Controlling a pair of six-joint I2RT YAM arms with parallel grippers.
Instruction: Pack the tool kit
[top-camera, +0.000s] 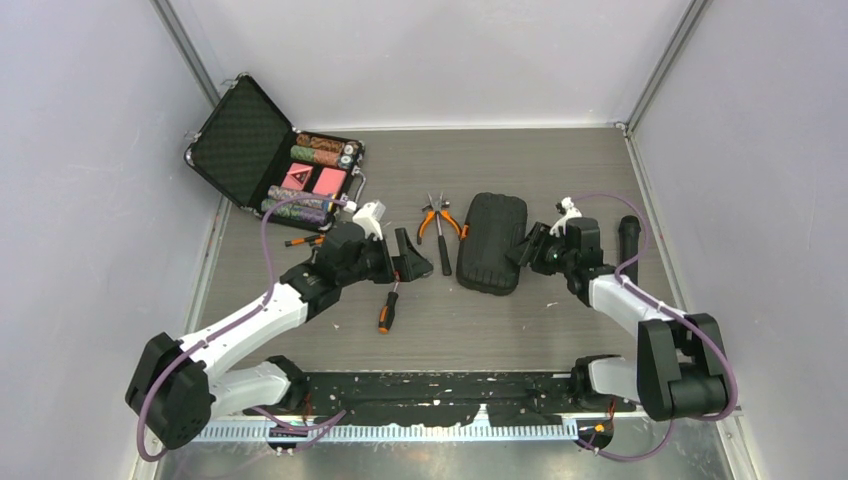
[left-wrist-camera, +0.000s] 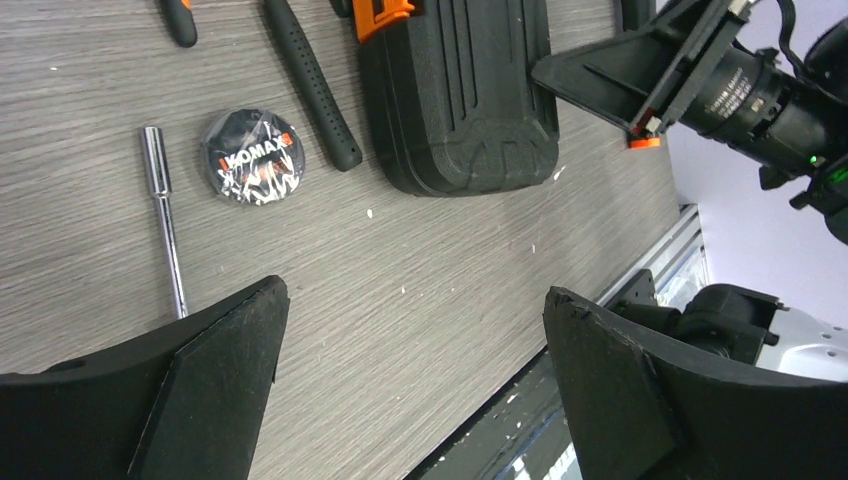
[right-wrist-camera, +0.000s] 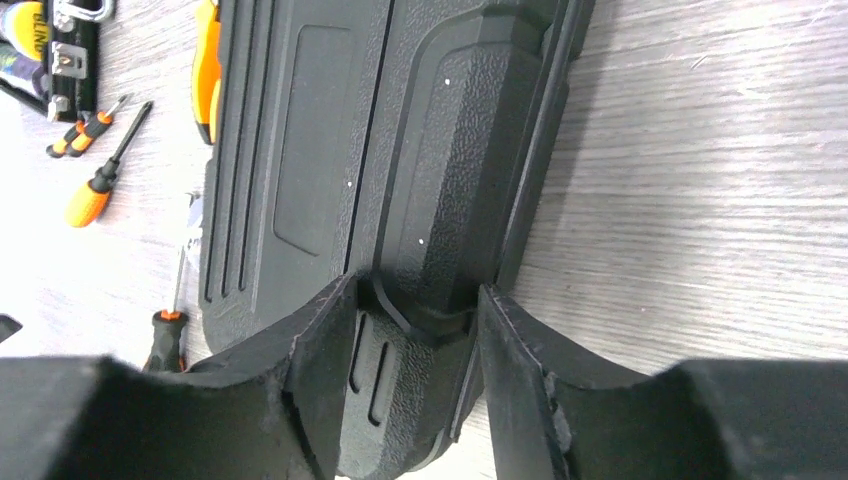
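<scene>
The tool kit (top-camera: 492, 242) is a black ribbed case lying closed in the middle of the table. It also shows in the left wrist view (left-wrist-camera: 460, 100) with its orange latch (left-wrist-camera: 380, 15), and in the right wrist view (right-wrist-camera: 330, 150). My right gripper (top-camera: 523, 250) is at its right edge, and its fingers (right-wrist-camera: 320, 340) are closing on the case's raised handle ridge. My left gripper (top-camera: 415, 262) is open and empty above the bare table (left-wrist-camera: 415, 295), left of the case. Orange-and-black pliers (top-camera: 438, 222) and a screwdriver (top-camera: 388, 305) lie loose.
An open metal-edged briefcase of chips and red cards (top-camera: 275, 160) stands at the back left. A black tape roll (left-wrist-camera: 252, 157), a metal extension bar (left-wrist-camera: 165, 215) and a black handle (left-wrist-camera: 312, 85) lie left of the case. A black cylinder (top-camera: 628, 235) lies at the right.
</scene>
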